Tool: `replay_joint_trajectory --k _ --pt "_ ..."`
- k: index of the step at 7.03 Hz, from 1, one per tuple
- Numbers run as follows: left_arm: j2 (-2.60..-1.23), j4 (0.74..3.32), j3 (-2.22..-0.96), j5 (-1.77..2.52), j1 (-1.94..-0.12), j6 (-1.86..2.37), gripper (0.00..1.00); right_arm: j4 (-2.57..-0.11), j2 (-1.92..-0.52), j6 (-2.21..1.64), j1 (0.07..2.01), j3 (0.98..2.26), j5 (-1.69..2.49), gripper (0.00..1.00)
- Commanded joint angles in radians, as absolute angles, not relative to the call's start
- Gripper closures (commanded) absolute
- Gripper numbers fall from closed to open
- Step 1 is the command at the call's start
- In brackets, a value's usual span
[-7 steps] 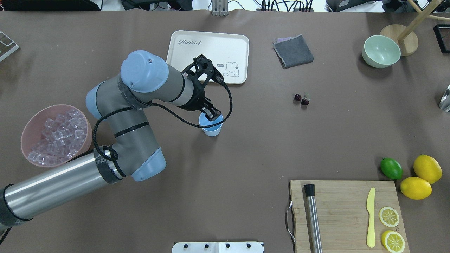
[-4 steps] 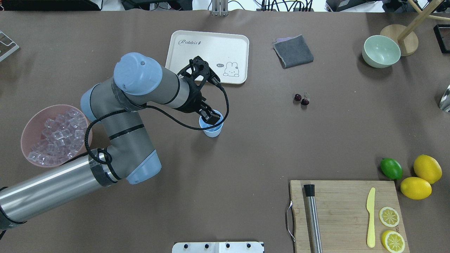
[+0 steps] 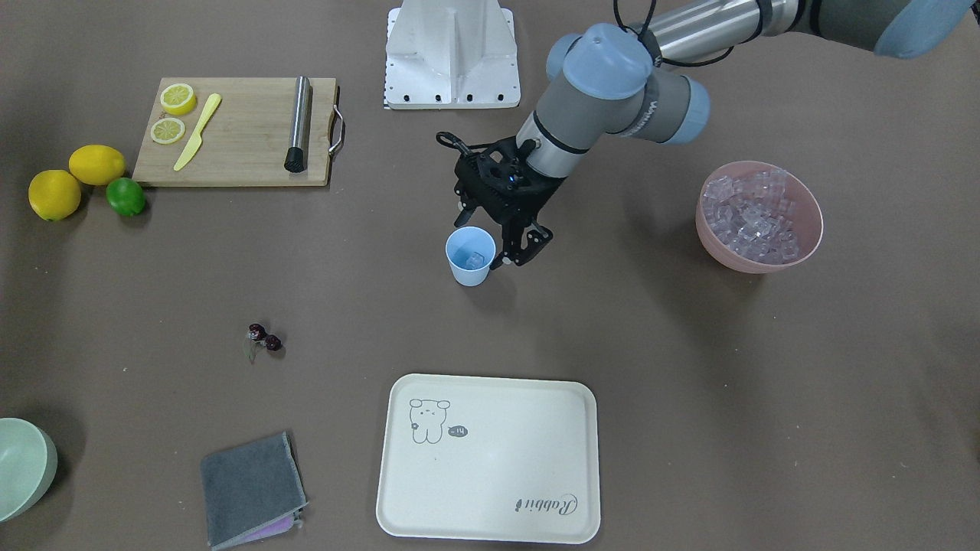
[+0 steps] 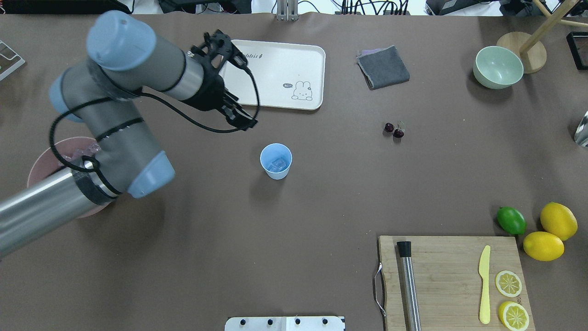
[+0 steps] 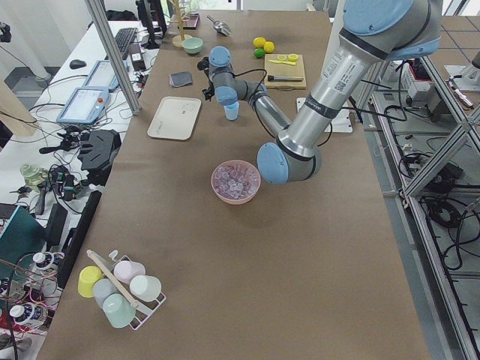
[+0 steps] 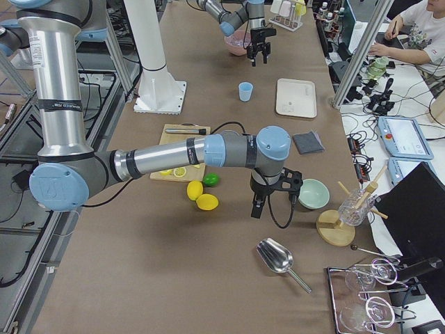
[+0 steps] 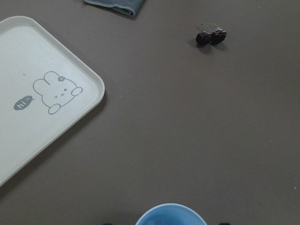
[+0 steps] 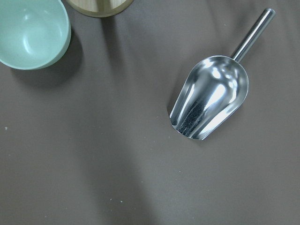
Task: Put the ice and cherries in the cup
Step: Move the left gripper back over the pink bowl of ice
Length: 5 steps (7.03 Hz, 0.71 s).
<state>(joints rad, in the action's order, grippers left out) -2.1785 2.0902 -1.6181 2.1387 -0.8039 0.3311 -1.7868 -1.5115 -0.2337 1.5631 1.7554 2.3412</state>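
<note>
As I looked over the feeds, the left gripper point(image 3: 523, 251) hung above the desk just beside the cup point(image 4: 275, 161), on the side toward the desk's left end; its two fingers stood well apart with nothing between them. The cup stood upright near the middle of the desk, apart from everything else, and I could see at least one cube of ice point(image 4: 277, 164) lying in its bottom. The bulk of the ice sat heaped in the pink bowl point(image 3: 813, 237) toward the left end of the desk. The cherries point(image 4: 394, 130) lay on the bare desk, well apart from the cup, toward the right end and a little nearer the far edge; the left wrist camera caught them beyond the cup's rim. A cream tray point(image 4: 275, 69) lay flat along the far edge. The right gripper point(image 6: 259, 209) showed only from the camera at the right end, hanging near the pale green bowl point(image 6: 314, 193) by the far right corner, and its jaws were wide open. Its wrist camera looked down on a metal scoop point(image 8: 211, 101) lying on the desk beside that bowl. A wooden cutting board point(image 4: 448, 276) sat at the near edge toward the right end, a lime point(image 4: 511, 220) and two lemons point(image 4: 558, 220) just off its corner.
</note>
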Motion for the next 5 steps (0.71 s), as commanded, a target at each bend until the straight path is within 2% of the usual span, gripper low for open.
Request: replay_joint_trajectory --k 1,3,5 --pt "-2.018 2.086 -1.641 2.219 -0.955 0.163 0.13 -1.776 -1.488 -0.229 1.565 1.763 2.341 0.0" --pt "-1.91 2.092 -1.646 2.255 -0.998 0.147 0.13 -1.772 -1.457 -0.229 1.563 1.759 2.333 0.0" --pt "-1.811 2.091 -1.651 2.334 -1.055 -0.053 0.13 -1.729 -1.459 -0.225 1.563 1.759 2.33 0.0"
